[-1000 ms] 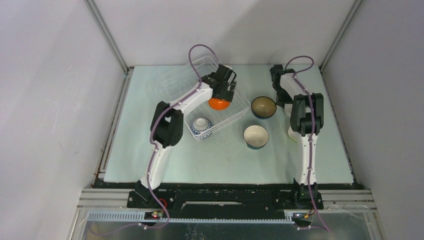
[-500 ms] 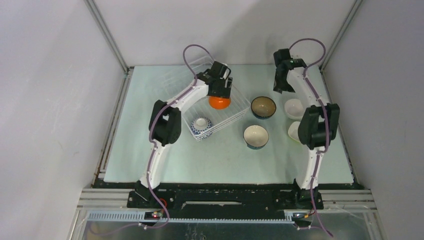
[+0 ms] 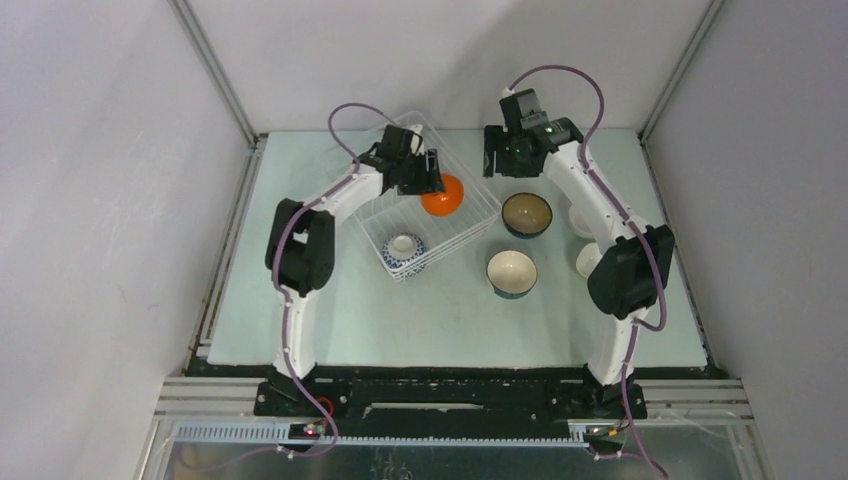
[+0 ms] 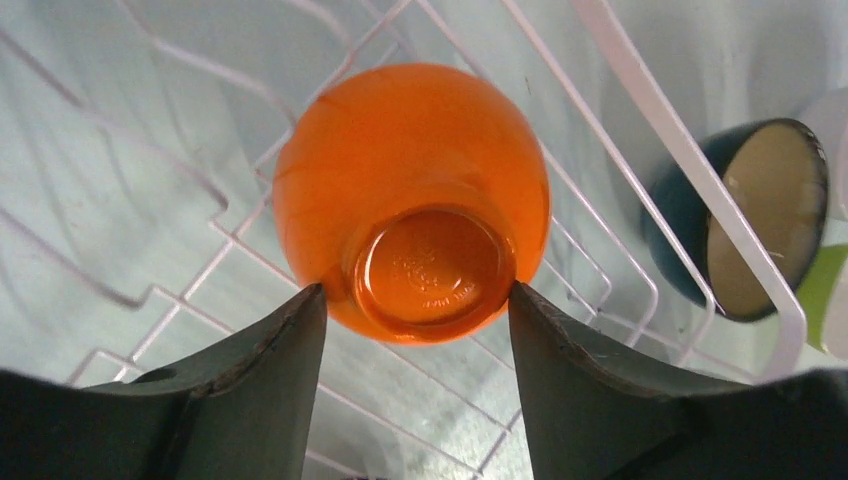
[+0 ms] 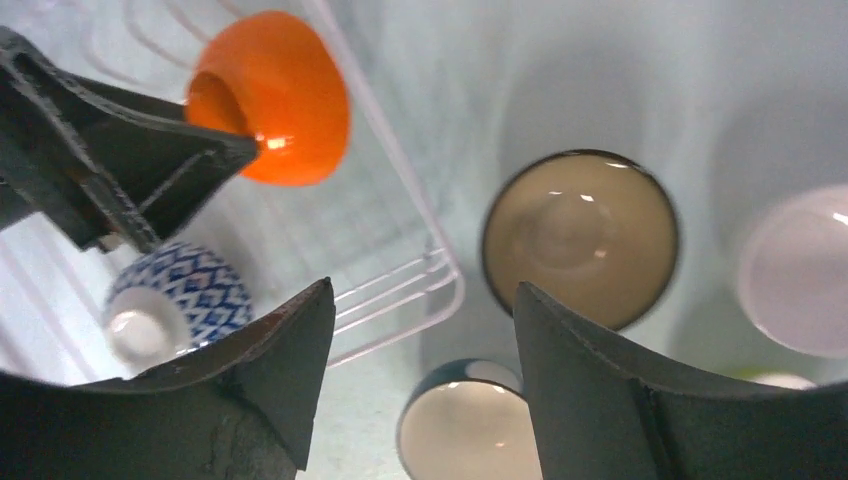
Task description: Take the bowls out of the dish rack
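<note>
Fingers of the left gripper [image 4: 416,292] stand on either side of the orange bowl [image 4: 410,170], their tips at its flanks level with the foot ring. Whether they already clamp it or only touch it cannot be told. The bowl sits inside the dish rack [image 4: 690,160], tipped so that its foot faces the gripper, close to the rim wire on the right-hand side. It looks glazed and glossy, so it is probably hard, slippery and breakable, though light enough for one arm. The rounded wall tapers toward the foot, so a pinch there may squirt the bowl out. A hold lower on the widest part, or across the rim, seems safer. It should be lifted straight up so the wires do not snag it. The right gripper [image 5: 422,288] hangs open and empty above the desk [image 3: 450,320], over the bowls already set out. Among them are a dark bowl with a brown inside [image 5: 580,235] and a white one [image 5: 800,270]. A blue-and-white bowl [image 5: 180,290] lies upside down at the rack's near end.
</note>
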